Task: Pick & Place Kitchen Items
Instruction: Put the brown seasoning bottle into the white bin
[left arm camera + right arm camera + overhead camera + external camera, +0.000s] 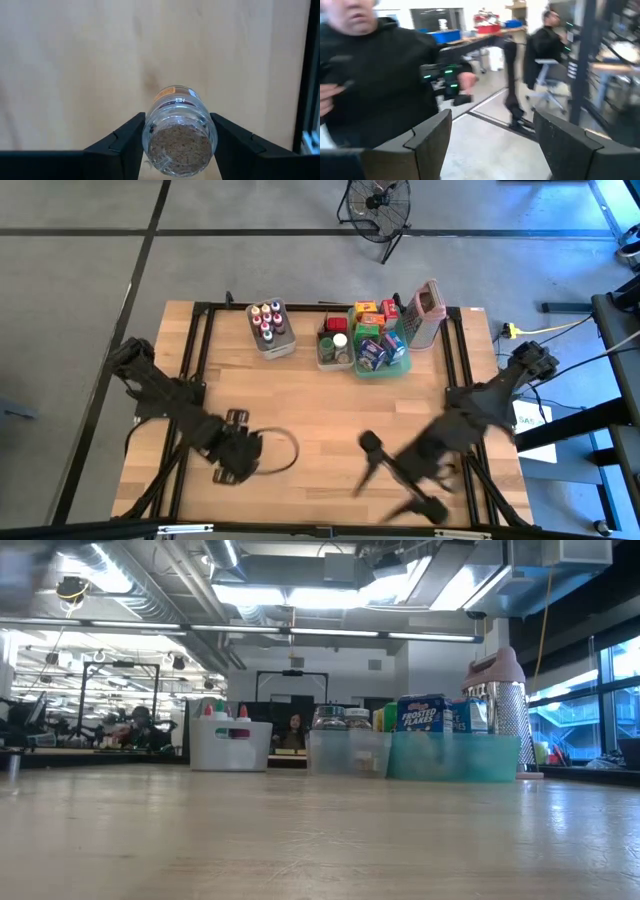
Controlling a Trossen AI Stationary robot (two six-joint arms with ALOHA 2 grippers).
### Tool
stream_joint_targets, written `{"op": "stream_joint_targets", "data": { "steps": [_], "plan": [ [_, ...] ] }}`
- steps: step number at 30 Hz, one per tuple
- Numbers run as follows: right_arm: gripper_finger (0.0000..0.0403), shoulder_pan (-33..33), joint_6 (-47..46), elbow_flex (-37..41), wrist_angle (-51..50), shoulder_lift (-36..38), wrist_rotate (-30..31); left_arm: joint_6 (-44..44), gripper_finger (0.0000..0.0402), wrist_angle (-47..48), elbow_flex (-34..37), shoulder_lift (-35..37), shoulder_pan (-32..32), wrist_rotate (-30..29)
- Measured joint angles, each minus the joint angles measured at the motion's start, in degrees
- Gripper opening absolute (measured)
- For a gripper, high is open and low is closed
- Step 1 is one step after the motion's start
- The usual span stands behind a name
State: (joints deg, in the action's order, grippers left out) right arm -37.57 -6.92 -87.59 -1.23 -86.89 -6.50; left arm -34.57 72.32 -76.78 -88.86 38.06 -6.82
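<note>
Near the front-left of the table [310, 430], the left gripper [237, 455] has its 2 fingers [127, 145] pressed against the sides of a small clear jar [179, 132] filled with brown grains. The jar is held vertically between them, base toward the wrist camera, and I judge the low grip is meant to carry it without spilling or slipping. Bare wood spreads beneath it, so it has open room on every side, though the table's front edge is near and a dark cable loop [285, 452] lies just beside the gripper.

Along the far edge sit the rest of the kitchen items: a white bin [272, 340] of capped bottles [267, 318], a clear bin [334, 352] with 2 jars [343, 719], and a teal tray [385, 368] packed with boxes [372, 350]. A tall grey grater [426, 315] stands touching the tray's right side. These are crowded together, leaving little clearance between them, while the table's middle is free for travel.

At front-right, the right gripper [425, 495] points out toward the room, where a person [370, 75] stands. Its jaws are spread wide and empty, well apart from the items.
</note>
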Motion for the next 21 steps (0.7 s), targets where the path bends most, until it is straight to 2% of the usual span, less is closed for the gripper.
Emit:
{"op": "stream_joint_targets", "data": {
  "steps": [4,7,13,18,21],
  "plan": [
    [0.0281,-5.01,4.54,-0.06,-3.63,3.67,1.14,6.78,0.0189,4.2,-7.25,-0.02,-9.01,-1.24],
    [0.0281,-9.0,7.5,-0.13,-9.56,5.78,8.85,10.66,0.0189,5.38,-11.37,-0.04,-16.41,-2.15],
    [0.0281,-13.99,6.46,-0.11,-19.14,6.75,26.51,18.31,0.0189,5.29,-17.57,-1.77,-28.28,-3.89],
    [0.0281,-16.06,3.37,-0.07,-24.79,6.75,34.47,25.47,0.0189,3.71,-23.08,-6.99,-34.18,-1.0],
    [0.0281,-16.81,2.4,-0.04,-27.9,7.28,36.99,30.96,0.0189,3.36,-27.22,-11.51,-36.43,1.14]
  ]
}}
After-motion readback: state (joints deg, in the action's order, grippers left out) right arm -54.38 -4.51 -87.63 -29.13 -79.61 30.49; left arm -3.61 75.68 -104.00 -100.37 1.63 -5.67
